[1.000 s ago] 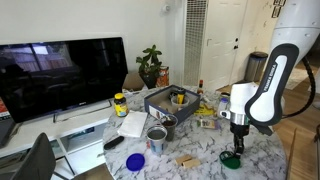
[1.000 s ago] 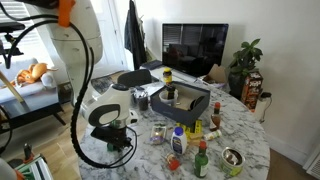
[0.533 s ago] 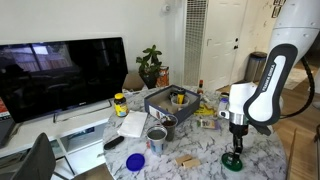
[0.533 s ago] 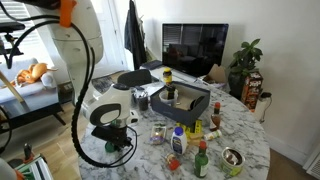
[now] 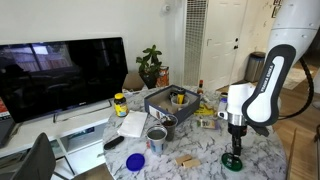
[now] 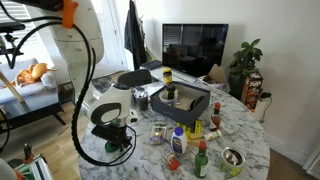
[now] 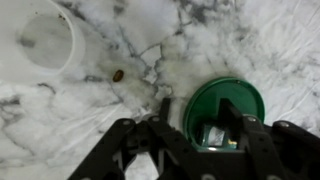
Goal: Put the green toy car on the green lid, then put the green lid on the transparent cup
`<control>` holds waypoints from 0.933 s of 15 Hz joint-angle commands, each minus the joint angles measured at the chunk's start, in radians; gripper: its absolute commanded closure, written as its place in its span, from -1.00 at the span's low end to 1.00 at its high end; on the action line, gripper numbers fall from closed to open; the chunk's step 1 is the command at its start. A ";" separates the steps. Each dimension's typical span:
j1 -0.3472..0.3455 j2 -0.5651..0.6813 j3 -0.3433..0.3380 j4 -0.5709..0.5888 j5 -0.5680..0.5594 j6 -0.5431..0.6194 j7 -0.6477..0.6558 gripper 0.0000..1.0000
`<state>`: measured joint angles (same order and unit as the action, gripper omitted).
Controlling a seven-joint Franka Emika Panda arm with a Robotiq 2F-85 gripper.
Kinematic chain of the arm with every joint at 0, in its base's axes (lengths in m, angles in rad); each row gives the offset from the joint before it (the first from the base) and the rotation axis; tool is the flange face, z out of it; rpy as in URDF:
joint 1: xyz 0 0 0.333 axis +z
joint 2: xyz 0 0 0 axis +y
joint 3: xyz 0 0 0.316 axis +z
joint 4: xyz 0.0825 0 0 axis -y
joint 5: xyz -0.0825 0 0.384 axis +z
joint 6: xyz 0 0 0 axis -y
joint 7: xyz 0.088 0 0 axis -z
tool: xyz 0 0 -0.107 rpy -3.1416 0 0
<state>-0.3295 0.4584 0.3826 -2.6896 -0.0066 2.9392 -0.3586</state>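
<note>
green toy car (image 7: 214,137) on green lid (image 7: 240,92), blurred behind gripper (image 7: 202,128)

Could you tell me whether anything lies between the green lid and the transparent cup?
In the wrist view, only a small brown speck lies on the marble between the green lid and the transparent cup.

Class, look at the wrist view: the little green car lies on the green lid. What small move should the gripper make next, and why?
Probably closing the jaws. The green toy car already rests on the green lid, and the gripper seems open on either side of it.
</note>
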 commanded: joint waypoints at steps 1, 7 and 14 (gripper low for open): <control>0.020 0.033 -0.024 0.030 0.018 -0.029 0.005 0.54; 0.022 0.038 -0.030 0.048 0.020 -0.052 -0.002 0.96; 0.032 -0.035 -0.029 0.029 0.043 -0.117 0.005 0.96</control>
<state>-0.3222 0.4643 0.3622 -2.6501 0.0009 2.8712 -0.3586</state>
